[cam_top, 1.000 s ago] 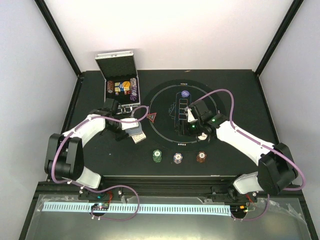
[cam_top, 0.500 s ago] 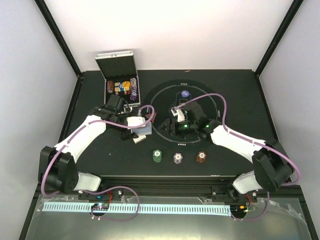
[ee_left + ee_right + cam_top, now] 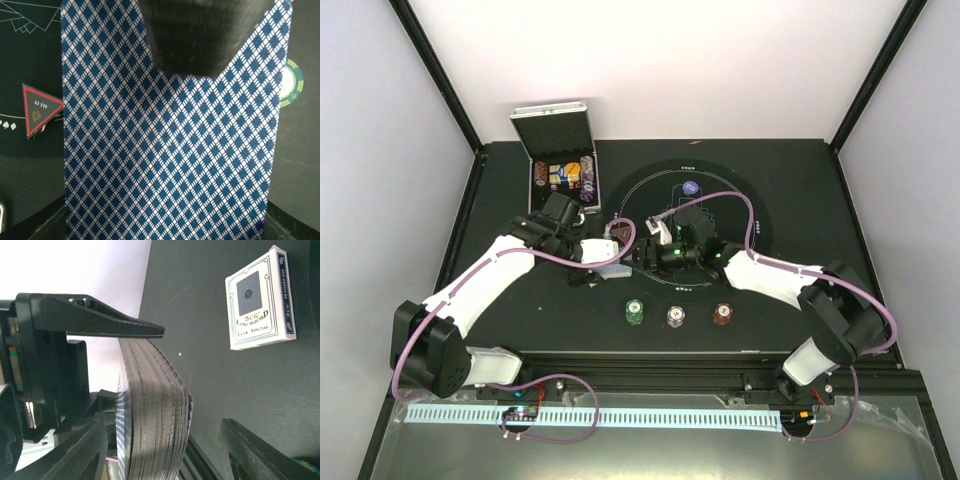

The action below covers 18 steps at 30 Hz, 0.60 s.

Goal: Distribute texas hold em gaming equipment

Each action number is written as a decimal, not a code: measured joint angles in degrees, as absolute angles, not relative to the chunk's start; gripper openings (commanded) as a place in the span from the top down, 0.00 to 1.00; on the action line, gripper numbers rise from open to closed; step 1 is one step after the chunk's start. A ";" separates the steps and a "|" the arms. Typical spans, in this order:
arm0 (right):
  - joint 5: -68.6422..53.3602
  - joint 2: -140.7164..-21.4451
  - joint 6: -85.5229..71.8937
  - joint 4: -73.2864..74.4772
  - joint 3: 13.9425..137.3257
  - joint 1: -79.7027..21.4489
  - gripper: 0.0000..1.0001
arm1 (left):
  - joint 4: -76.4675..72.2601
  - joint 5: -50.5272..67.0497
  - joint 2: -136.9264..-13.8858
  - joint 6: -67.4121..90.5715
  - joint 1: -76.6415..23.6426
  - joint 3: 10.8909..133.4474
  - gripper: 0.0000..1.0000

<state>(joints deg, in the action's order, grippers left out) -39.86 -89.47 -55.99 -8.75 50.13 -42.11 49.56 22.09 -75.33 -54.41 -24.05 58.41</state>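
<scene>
My left gripper (image 3: 610, 256) is shut on a thick deck of playing cards (image 3: 618, 270) at the left rim of the round mat (image 3: 740, 215). The deck's blue diamond back (image 3: 165, 150) fills the left wrist view, with a dark finger of my left gripper (image 3: 165, 222) over it at the top. My right gripper (image 3: 642, 256) has reached the deck. It is open, and the deck's edge (image 3: 155, 410) stands between the right gripper's (image 3: 162, 426) spread fingers without touching them. A red triangle token (image 3: 40, 109) lies on the mat beside the deck. Green (image 3: 636, 313), white (image 3: 676, 316) and brown-red (image 3: 722, 313) chip stacks stand nearer the front.
The silver case (image 3: 560, 165) stands open at the back left with more chips inside. A white card box (image 3: 260, 297) lies on the table left of the deck. A blue button (image 3: 691, 187) rests at the far side of the mat.
My left arm carried the deck to the right, up to the mat's rim. My right arm swung left from the mat's middle and brought its open fingers round the deck.
</scene>
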 measured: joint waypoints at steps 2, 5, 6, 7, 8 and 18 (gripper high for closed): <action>-40.07 -90.15 -56.73 -9.76 50.22 -42.28 0.47 | 49.76 22.09 -74.98 -54.26 -24.36 58.54 0.98; -40.53 -91.33 -58.26 -11.75 50.43 -42.74 0.61 | 49.76 22.09 -74.94 -54.11 -24.73 58.85 0.99; -40.71 -91.74 -59.05 -12.60 50.46 -42.96 0.66 | 49.76 22.09 -74.94 -54.02 -24.82 58.85 0.98; -40.91 -92.07 -59.22 -13.19 50.52 -43.18 0.71 | 49.78 22.09 -74.94 -53.93 -24.91 58.85 0.98; -41.08 -92.42 -59.72 -14.02 50.57 -43.42 0.76 | 49.80 22.09 -74.94 -53.89 -25.02 58.85 0.98; -42.63 -93.30 -64.73 -21.58 49.98 -44.36 0.99 | 50.81 22.46 -72.16 -52.23 -25.47 58.89 0.01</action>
<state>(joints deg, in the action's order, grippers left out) -42.63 -93.30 -64.73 -21.58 49.98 -44.36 50.81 22.46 -72.16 -52.23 -25.47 58.89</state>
